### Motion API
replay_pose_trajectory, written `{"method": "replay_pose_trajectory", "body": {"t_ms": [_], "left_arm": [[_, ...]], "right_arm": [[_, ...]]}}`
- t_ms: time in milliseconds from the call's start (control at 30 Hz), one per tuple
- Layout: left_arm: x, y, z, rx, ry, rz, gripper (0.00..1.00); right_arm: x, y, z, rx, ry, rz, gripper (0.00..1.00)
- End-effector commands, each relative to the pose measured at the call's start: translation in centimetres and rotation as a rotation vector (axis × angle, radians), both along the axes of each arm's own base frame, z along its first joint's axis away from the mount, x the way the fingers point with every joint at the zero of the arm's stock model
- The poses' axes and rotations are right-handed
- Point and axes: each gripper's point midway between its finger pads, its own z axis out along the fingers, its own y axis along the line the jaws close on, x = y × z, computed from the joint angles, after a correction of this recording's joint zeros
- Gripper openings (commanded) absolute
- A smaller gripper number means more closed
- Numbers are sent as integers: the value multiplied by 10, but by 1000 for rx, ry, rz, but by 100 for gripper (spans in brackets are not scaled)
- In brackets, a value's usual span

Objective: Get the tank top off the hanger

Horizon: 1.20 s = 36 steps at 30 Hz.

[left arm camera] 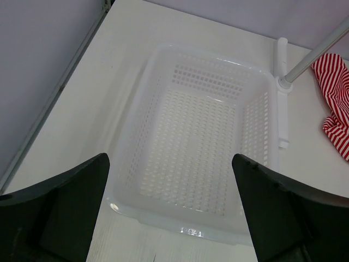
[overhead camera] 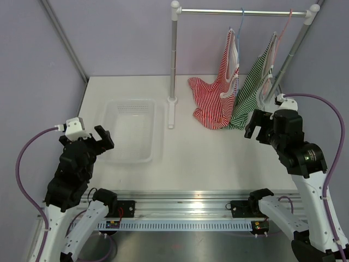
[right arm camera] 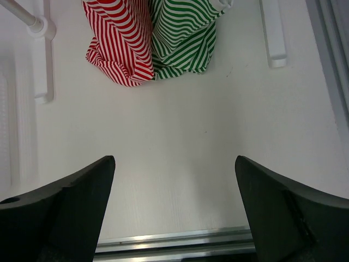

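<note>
My right gripper (right arm camera: 174,164) hangs over bare table (right arm camera: 180,125), its jaws spread wide with nothing between them. Ahead of those jaws, well apart from the tips, lie the bunched hems of a red-striped tank top (right arm camera: 122,46) and a green-striped tank top (right arm camera: 182,38), touching each other. Both hang from the rail (overhead camera: 242,12), the red on a blue hanger (overhead camera: 240,27) and the green on a pink hanger (overhead camera: 287,24), low enough that the cloth pools on the table. I cannot tell which of the two the task means, and neither is off its hanger yet. My left gripper (left arm camera: 170,164) is equally wide and empty. The white basket (left arm camera: 207,54) sits directly below and ahead of its jaws, and I reckon it is there as the drop place. The right arm is the nearer one, so I judge it suits the reach up to the straps.
</note>
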Motion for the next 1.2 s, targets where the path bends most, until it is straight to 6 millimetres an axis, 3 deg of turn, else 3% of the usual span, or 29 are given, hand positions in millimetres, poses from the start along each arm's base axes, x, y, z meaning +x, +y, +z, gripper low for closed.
{"method": "replay_pose_trajectory", "body": {"t_ms": [0,200,233,300,333,367,433,500,533,567,633,800,833,867,933,967,1067,1167], "left_arm": [[8,-5,7,-23,-37,-12,99],[7,-6,5,-22,-39,-19,99],[7,-6,4,-22,-37,-20,99],[7,-6,2,-21,-33,-20,99],[7,-6,2,-23,-34,-23,99],[7,-7,2,-24,-37,-24,99],[7,-6,1,-24,-38,-25,99],[7,-7,1,-23,-39,-26,99],[7,-7,0,-24,-37,-31,99],[7,-8,0,-24,-35,-34,99],[8,-10,-1,-26,-36,-43,99],[9,-13,-3,-23,-25,-57,99],[10,-13,-3,-23,-25,-62,99],[10,-14,-4,-25,-22,-64,99],[10,-15,-4,-26,-24,-74,99],[9,-15,-4,-27,-25,-74,99],[8,-15,-3,-29,-31,-77,99],[7,-16,-3,-32,-34,-79,99]], "right_arm": [[10,13,32,68,-108,41,99],[30,49,83,182,-265,194,99],[40,53,84,179,-254,202,99],[50,55,105,172,-301,210,99],[63,57,103,159,-284,203,99],[68,53,120,151,-320,181,100],[89,55,121,127,-308,171,99],[102,55,140,110,-342,169,99],[118,58,134,97,-318,169,99],[124,57,147,88,-345,157,99],[148,58,149,52,-330,149,91],[190,50,149,-50,-308,91,83],[205,52,138,-69,-274,87,82],[208,52,154,-72,-307,86,78],[227,56,134,-110,-241,100,73],[231,56,148,-112,-268,96,66],[248,59,136,-146,-215,109,57],[259,57,128,-169,-189,95,55]]}}
